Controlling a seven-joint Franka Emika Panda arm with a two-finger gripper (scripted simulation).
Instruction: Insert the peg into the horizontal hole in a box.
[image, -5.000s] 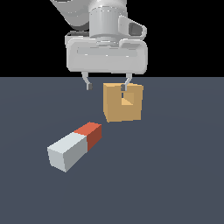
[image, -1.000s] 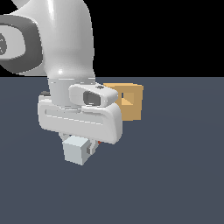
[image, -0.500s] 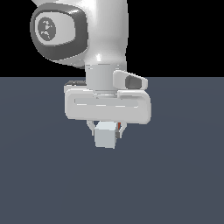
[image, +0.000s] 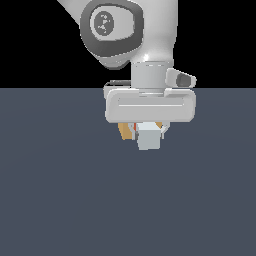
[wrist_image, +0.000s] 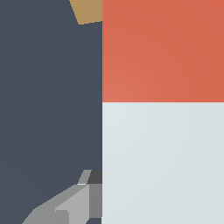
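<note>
Item: the gripper (image: 149, 131), seen end-on beneath the wide white hand of the arm (image: 150, 55). Its fingers are clamped on the peg (image: 149, 137), which is lifted clear of the dark floor (image: 60, 200). One grey finger (wrist_image: 74, 205) shows in the wrist view, pressed against the peg's pale side.

Item: the peg. Pale grey-white square end faces the exterior camera; a thin sliver of red-orange shows just behind it. In the wrist view it fills much of the frame, red-orange section (wrist_image: 162, 48) meeting the pale section (wrist_image: 162, 162) at a straight line.

Item: the box (image: 125, 131). Tan, mostly hidden behind the hand and peg; slivers show on either side of the peg. A tan corner (wrist_image: 89, 11) appears in the wrist view beside the red-orange end.

Item: the hole. Not visible; whether the peg tip has reached it cannot be told, though the peg seems lined up with the box.
</note>
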